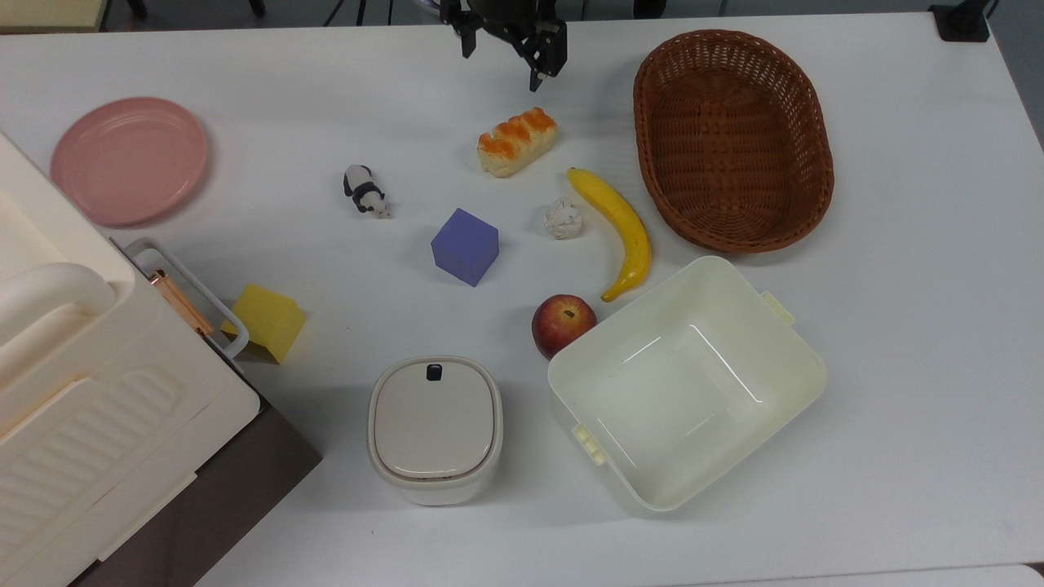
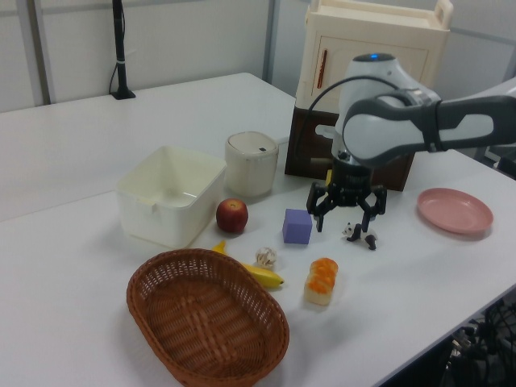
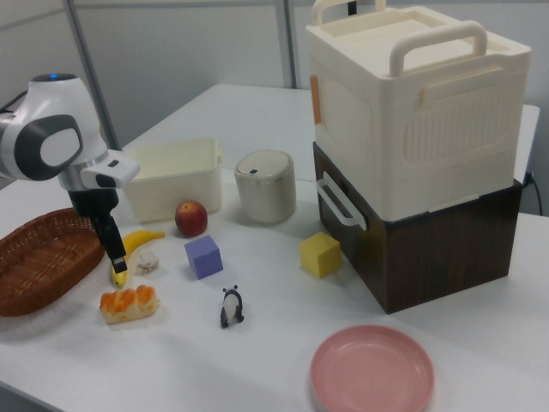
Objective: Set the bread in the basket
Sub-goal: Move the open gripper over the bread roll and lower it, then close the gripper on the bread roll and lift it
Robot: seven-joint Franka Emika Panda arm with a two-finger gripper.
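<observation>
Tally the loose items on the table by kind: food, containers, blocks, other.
Food: 3 - bread, banana, apple
Containers: 4 - basket, tub, lidded bin, plate
Blocks: 2 - purple, yellow
Other: 2 - panda, white ball
Total: 11

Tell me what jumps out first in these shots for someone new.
The robot arm's gripper, jaws open, hanging above the table close to the bread. Then the big brown basket at the top view's upper right, with a yellow banana lying between it and the bread. The tall cream box stacked on a dark base dominates the right view's right.
</observation>
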